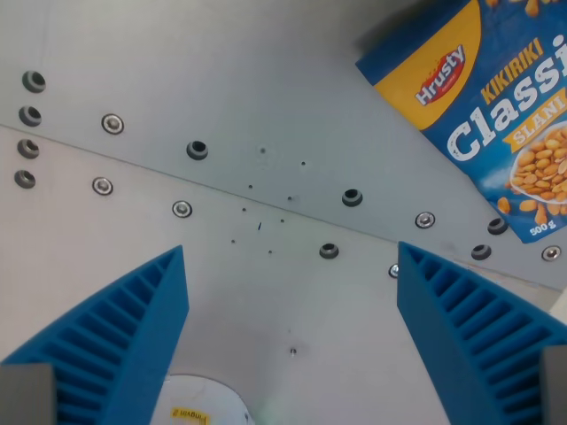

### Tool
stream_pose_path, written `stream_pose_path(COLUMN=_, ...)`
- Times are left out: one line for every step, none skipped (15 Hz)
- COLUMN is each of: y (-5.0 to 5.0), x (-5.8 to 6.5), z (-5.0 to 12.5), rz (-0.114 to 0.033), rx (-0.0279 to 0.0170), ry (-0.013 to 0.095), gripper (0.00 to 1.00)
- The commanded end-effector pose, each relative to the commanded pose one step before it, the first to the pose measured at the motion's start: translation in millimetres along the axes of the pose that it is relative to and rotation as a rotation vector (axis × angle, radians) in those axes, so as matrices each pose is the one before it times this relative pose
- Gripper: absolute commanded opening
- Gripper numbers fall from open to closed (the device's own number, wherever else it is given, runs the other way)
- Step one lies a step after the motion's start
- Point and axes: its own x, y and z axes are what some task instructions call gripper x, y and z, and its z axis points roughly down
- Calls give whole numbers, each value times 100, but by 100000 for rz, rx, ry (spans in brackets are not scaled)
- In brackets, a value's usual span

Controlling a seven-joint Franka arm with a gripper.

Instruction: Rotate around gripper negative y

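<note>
Looking down through the wrist camera, the hand [291,266] stands wide apart, its 2 blue ribbed fingers [133,336] rising from the lower corners of the view with nothing gripped between them. Below lies a pale grey metal surface [266,80], crossed by a seam that runs from the wrist view's left edge down toward the right. Rows of bolt holes and screws [197,150] follow the seam on both sides, and a few small dark specks sit near the middle. At the wrist view's upper right rests a blue snack bag [496,115], tilted and partly cut off by the frame, printed with "Hrusty", "Classic", "SLANI" and a picture of peanuts. It lies well apart from both fingers. At the bottom edge, just beside the left finger, shows the top of a white round object [208,398] with a small yellow label; what it is cannot be told.
</note>
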Motion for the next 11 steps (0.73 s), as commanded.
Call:
stream_pose_path(y=-43, x=562, z=-917, rz=1517, rx=-1792, ry=-24357, gripper=100)
stream_pose_path(y=0, x=0, z=0, rz=0, rx=0, ry=-1333, gripper=100)
stream_pose_path(y=0, x=0, z=0, rz=0, rx=0, ry=-1333, gripper=100)
stream_pose_path(y=0, x=0, z=0, rz=0, rx=0, ry=-1333, gripper=100)
stream_pose_path(y=0, x=0, z=0, rz=0, rx=0, ry=-1333, gripper=100)
stream_pose_path(y=0, x=0, z=0, rz=0, rx=0, ry=-1333, gripper=100)
stream_pose_path(y=0, x=0, z=0, rz=0, rx=0, ry=-1333, gripper=100)
stream_pose_path(y=0, x=0, z=0, rz=0, rx=0, ry=-1333, gripper=100)
stream_pose_path(y=0, x=0, z=0, rz=0, rx=0, ry=-1333, gripper=100)
stream_pose_path(y=0, x=0, z=0, rz=0, rx=0, ry=-1333, gripper=100)
stream_pose_path(y=0, x=0, z=0, rz=0, rx=0, ry=-1333, gripper=100)
